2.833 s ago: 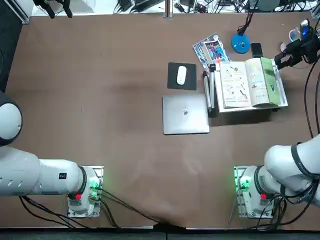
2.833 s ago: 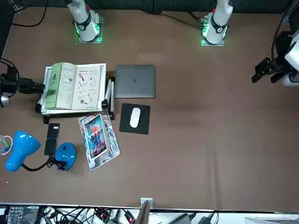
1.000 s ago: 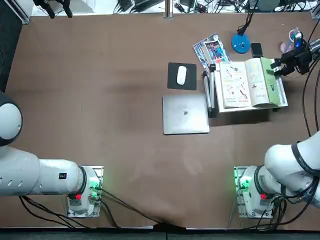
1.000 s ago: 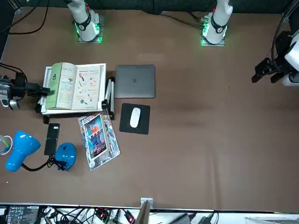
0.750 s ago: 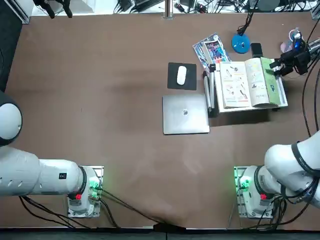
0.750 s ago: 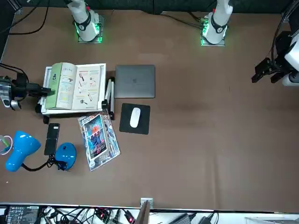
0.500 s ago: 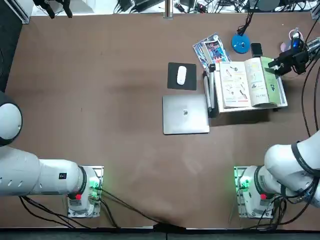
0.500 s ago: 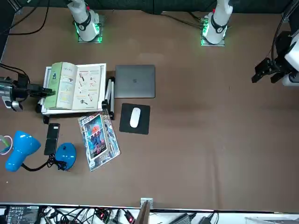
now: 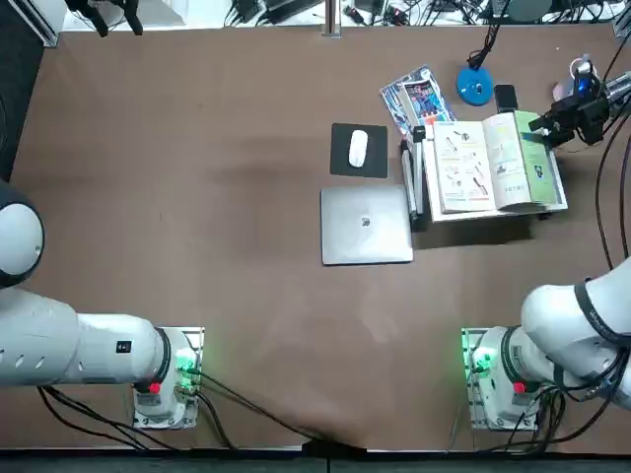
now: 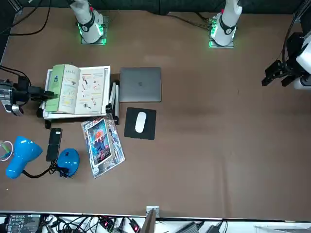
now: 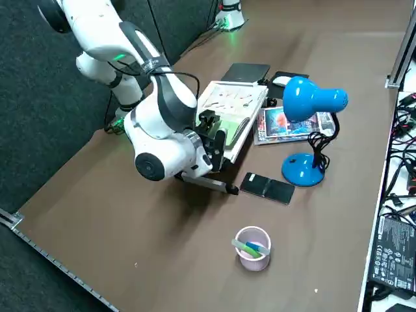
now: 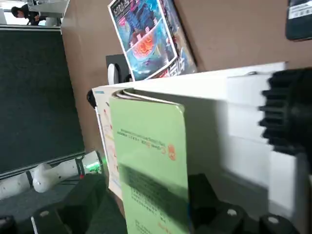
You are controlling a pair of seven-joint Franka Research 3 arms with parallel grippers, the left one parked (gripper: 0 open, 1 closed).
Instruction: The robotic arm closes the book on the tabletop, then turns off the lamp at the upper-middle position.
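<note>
The book (image 9: 488, 163) lies open on a white stand (image 9: 554, 204), white illustrated pages up and its green cover (image 12: 151, 146) at the outer side. My right gripper (image 9: 545, 128) is at that outer edge, low over the tabletop (image 9: 197, 197). In the wrist view its fingers (image 12: 200, 187) stand open on either side of the green cover. From the side, the gripper (image 11: 213, 138) sits against the book (image 11: 231, 104). The lamp has a blue base (image 9: 474, 87) and a blue head (image 11: 312, 97), just beyond the book.
A closed grey laptop (image 9: 366, 226), a white mouse (image 9: 358, 148) on a black pad and blue glossy leaflets (image 9: 419, 99) lie left of the book. A black phone (image 11: 266, 188) and a pink-clear cup (image 11: 252, 247) stand near the gripper and lamp.
My right gripper came down a little at the book's green cover edge. Over the last half second it has hardly moved.
</note>
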